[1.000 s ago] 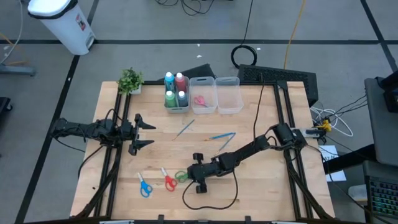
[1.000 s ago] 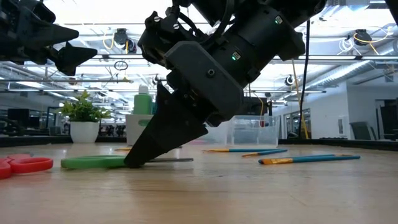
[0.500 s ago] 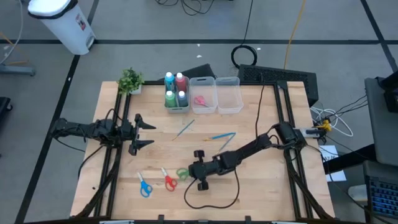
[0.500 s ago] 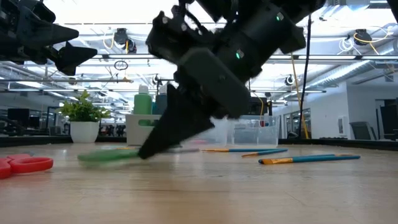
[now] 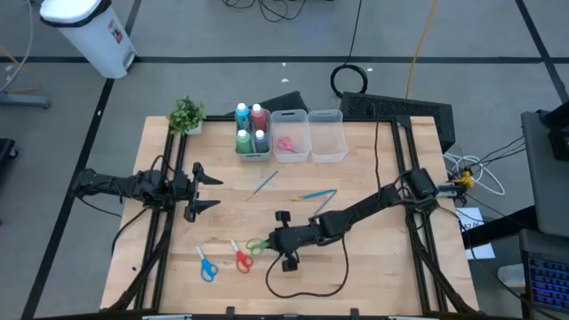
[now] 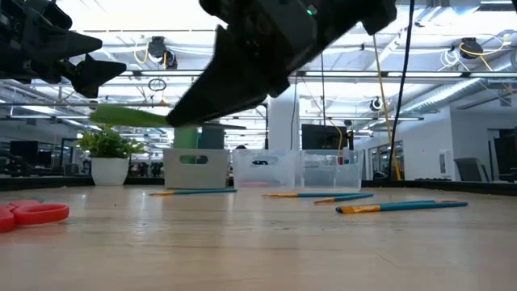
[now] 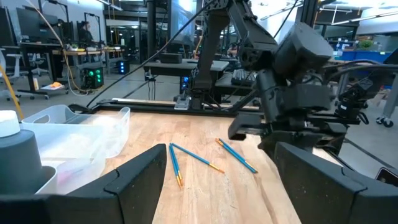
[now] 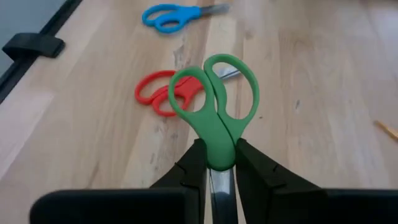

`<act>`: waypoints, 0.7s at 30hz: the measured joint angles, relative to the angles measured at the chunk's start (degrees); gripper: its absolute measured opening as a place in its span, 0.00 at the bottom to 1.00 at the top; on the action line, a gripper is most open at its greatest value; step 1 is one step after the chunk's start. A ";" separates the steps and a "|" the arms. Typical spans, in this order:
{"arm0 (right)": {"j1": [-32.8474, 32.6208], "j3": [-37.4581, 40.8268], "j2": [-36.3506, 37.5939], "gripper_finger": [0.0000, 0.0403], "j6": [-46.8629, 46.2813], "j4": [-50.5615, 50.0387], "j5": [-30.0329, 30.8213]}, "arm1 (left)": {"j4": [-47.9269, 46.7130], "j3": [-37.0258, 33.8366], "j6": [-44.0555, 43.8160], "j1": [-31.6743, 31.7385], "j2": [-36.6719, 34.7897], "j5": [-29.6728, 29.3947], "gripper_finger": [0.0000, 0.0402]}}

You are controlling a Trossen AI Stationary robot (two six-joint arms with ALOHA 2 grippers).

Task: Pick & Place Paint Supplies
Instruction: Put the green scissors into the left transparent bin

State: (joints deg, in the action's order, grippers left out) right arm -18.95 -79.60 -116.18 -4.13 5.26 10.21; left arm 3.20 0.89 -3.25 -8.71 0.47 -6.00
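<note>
My right gripper (image 5: 268,242) is shut on the green scissors (image 5: 257,244) and holds them in the air above the table's near middle; the low view shows their green handles (image 6: 129,115) well above the wood. On the table to the left of them lie the red scissors (image 5: 240,259) and blue scissors (image 5: 206,266). Paint bottles (image 5: 252,128) stand in the left white bin, and pink scissors (image 5: 286,142) lie in the middle bin. Thin brushes (image 5: 317,194) rest on the table's centre. My left gripper (image 5: 203,188) waits open at the left, touching nothing. My right gripper pinches the green scissors between its two fingers (image 8: 193,167) at the neck (image 8: 217,152), where the handle loops join the blades. The fingers come slanting down from the table's right and lie along the scissors. The loops stick out past the fingertips. The scissors hang about level, clear of the table.
A white bin and two clear bins (image 5: 326,135) stand in a row at the far middle, and a potted plant (image 5: 187,114) sits at the far left corner. Another brush (image 5: 263,184) lies left of centre. A black cable (image 5: 302,286) loops over the table's near edge.
My right gripper has risen, still shut on the green scissors, and has tipped toward level. The scissors, which lay on the table, are now lifted clear and hang about level.
</note>
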 joint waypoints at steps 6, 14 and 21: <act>3.82 6.57 3.69 0.11 0.50 7.92 -3.74 | -0.02 0.00 0.00 -0.02 0.00 -0.02 0.77; 11.24 21.21 13.53 0.11 0.34 25.14 -9.03 | -0.16 0.00 0.00 0.00 0.00 -0.02 0.77; 18.00 33.52 23.49 0.11 -0.12 34.02 -9.09 | 0.00 -0.02 0.00 0.00 0.00 -0.02 0.77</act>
State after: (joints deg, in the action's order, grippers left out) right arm -0.94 -46.07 -92.69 -4.25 39.28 1.13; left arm 3.20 0.87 -3.25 -8.71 0.47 -6.02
